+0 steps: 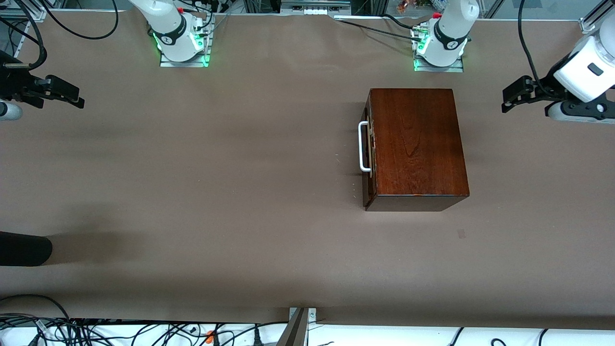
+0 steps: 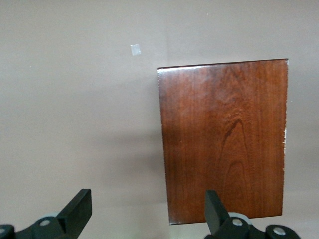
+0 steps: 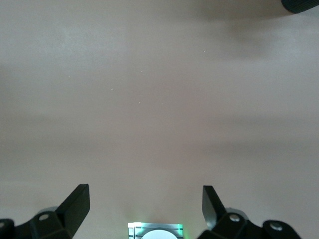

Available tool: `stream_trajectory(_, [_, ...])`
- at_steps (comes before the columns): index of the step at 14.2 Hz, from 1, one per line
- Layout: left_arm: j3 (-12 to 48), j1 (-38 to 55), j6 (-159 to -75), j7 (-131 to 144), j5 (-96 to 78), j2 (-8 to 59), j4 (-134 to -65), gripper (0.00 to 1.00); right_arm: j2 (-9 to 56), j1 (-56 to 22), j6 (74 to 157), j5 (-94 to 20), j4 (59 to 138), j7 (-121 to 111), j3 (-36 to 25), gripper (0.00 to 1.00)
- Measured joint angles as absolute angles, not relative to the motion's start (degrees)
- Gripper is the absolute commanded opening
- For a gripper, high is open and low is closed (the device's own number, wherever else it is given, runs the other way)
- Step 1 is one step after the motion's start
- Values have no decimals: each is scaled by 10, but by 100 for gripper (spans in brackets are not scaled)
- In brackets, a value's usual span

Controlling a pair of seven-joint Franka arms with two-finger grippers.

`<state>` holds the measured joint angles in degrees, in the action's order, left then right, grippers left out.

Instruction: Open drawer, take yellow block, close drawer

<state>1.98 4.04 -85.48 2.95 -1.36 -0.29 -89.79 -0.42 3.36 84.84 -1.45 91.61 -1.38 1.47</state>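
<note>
Dark mahogany box (image 1: 417, 144) sits on the brown bench (image 1: 216, 182), toward the left arm's end, not far in front of the left arm's base (image 1: 439, 45). Glossy top, wood grain visible. The drawer (image 1: 368, 149) is fully pushed in, its dark reddish front flush with the box and facing the right arm's end of the bench. White U-shaped bar handle (image 1: 362, 146) sticks out from that front, nothing touching it. Yellow block not visible in any view; with the drawer shut, cannot tell where it is.

Left tool (image 1: 516, 96) hangs in the air over the bench edge at the left arm's end, well apart from the box, empty. Left wrist view shows its two black fingers (image 2: 79, 209) spread wide, released, with the box top (image 2: 224, 139) below and a small pale tape scrap (image 2: 135, 49) on the bench near the box corner.

Right tool (image 1: 65, 93) hangs over the right arm's end of the bench, well apart from the box. Right wrist view: fingers (image 3: 77, 204) wide apart, released, nothing between them, only bare bench below and the right arm's green-lit base (image 3: 155, 230) at the frame edge.

The left arm is moving; the right arm waits. A dark rounded object (image 1: 24, 248) pokes in at the bench edge at the right arm's end, nearer the front camera.
</note>
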Motion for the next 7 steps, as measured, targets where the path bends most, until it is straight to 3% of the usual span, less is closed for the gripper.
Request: stream_trajectory(7, [194, 48, -896, 253, -13, 24, -901, 100, -4, 34, 848, -14, 916, -14, 15, 100])
